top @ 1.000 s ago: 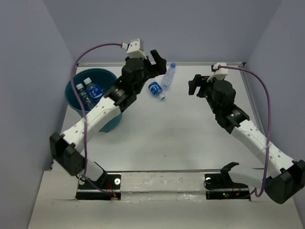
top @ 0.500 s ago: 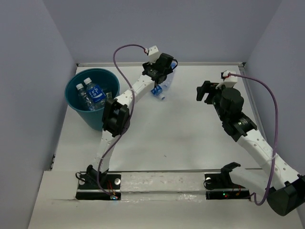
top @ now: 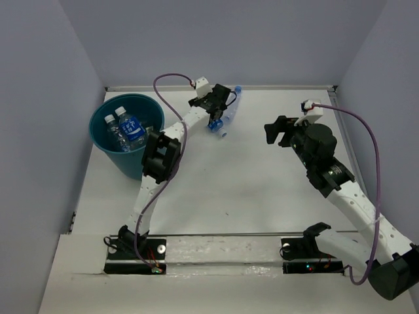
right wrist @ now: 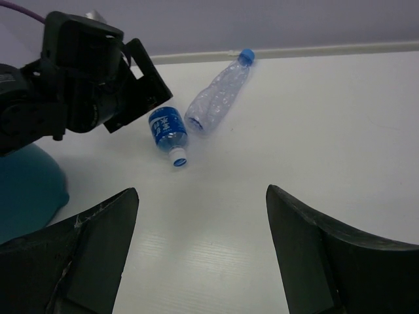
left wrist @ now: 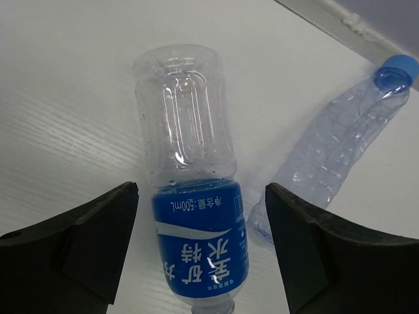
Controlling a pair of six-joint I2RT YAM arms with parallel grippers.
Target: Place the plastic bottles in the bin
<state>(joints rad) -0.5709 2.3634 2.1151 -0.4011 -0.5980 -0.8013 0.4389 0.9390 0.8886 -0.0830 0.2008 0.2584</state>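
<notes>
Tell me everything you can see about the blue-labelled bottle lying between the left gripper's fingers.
The blue-labelled bottle is small, clear ribbed plastic, uncrushed and apparently empty. A blue label with white characters and "500mL" wraps the half nearer its white cap. It lies on its side on the white table, cap towards the arms' bases. The left gripper hovers over it, open, a finger on each side with gaps showing. A crushed blue-capped bottle lies close beside it; whether they touch cannot be told.
</notes>
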